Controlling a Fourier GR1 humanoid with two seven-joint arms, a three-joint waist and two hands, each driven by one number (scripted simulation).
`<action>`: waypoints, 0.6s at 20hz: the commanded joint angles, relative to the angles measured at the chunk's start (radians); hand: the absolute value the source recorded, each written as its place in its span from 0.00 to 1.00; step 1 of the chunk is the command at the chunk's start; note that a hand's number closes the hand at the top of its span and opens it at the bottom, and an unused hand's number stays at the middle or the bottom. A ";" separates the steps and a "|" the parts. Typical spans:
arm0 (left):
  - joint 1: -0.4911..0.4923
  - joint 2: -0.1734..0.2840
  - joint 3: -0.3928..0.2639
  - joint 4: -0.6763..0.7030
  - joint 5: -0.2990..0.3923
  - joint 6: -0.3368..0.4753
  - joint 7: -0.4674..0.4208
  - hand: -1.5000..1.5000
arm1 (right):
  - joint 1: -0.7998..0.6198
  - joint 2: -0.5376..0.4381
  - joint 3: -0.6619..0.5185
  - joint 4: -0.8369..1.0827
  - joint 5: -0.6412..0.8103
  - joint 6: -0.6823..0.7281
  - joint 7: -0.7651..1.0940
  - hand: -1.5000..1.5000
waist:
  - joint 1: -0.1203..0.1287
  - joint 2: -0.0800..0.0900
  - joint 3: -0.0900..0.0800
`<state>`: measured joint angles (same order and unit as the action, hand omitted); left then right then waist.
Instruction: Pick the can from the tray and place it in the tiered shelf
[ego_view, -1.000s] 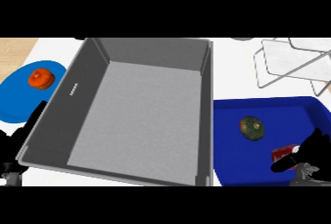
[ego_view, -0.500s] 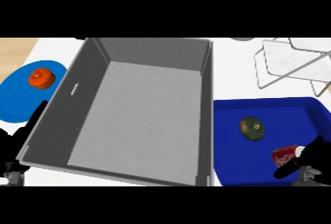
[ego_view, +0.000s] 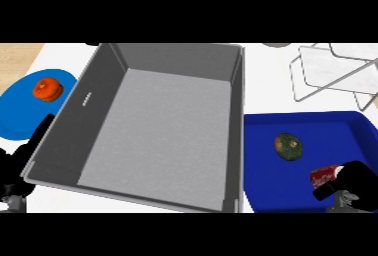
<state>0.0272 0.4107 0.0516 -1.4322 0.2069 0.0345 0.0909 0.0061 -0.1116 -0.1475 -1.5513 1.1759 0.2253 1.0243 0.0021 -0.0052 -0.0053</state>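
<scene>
A red can (ego_view: 322, 176) lies in the blue tray (ego_view: 295, 125) near its right front corner. My right hand (ego_view: 356, 183) covers the can's right end, with the thumb under it and the fingers curled over it. The wire tiered shelf (ego_view: 332, 70) with a white deck stands at the far right, beyond the tray. My left hand (ego_view: 21, 157) rests open at the lower left edge, fingers up, beside the grey bin.
A large grey bin (ego_view: 238, 90) fills the middle of the counter. A dark green, round fruit (ego_view: 288, 146) lies in the tray left of the can. A blue plate (ego_view: 18, 107) at the left holds an orange-red fruit (ego_view: 47, 89).
My right hand has stayed at the can's right end. The can has stayed in place. My left hand has barely moved.
</scene>
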 joint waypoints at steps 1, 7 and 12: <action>0.003 -0.031 0.010 0.005 -0.032 0.005 -0.004 0.50 | -0.028 -0.003 0.016 0.068 0.053 -0.013 0.047 1.00 | 0.000 0.005 0.005; 0.022 -0.048 0.017 0.018 -0.046 -0.024 -0.028 0.50 | -0.041 0.006 0.071 -0.086 0.154 0.036 0.108 1.00 | -0.002 0.004 0.005; -0.018 -0.066 0.008 0.019 -0.071 0.004 -0.014 0.50 | -0.096 -0.104 0.105 -0.066 0.049 0.019 -0.247 1.00 | 0.011 0.006 0.006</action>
<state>0.0112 0.3689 0.0752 -1.4113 0.1573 0.0137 0.0821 -0.0362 -0.1580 -0.0917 -1.6226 1.2807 0.2323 0.9443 0.0027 -0.0009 -0.0002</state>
